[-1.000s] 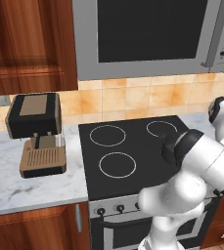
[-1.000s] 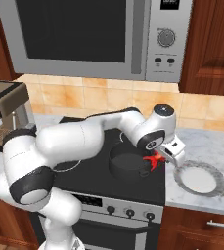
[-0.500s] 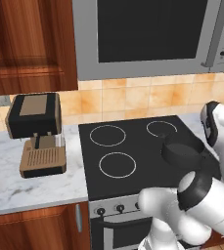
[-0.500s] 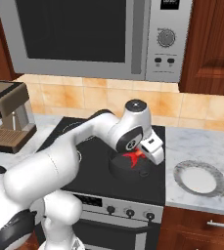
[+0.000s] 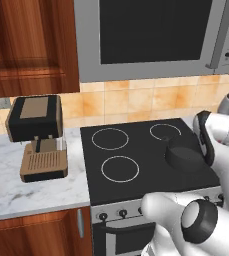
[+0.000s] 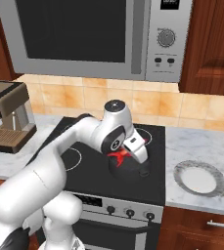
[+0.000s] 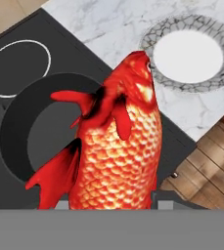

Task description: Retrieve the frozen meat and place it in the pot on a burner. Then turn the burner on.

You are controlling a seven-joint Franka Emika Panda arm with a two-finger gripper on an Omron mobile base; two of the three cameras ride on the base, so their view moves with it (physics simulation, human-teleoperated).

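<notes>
Our gripper (image 6: 124, 155) is closed on the frozen meat (image 7: 118, 141), a red scaly fish. We hold it just above the pot (image 6: 128, 168) on the front right burner. From the hand, the pot mouth (image 7: 40, 141) lies toward 9 o'clock and the grey dish (image 7: 191, 53) toward 1 o'clock. We should centre over the mouth, lower, then release.
</notes>
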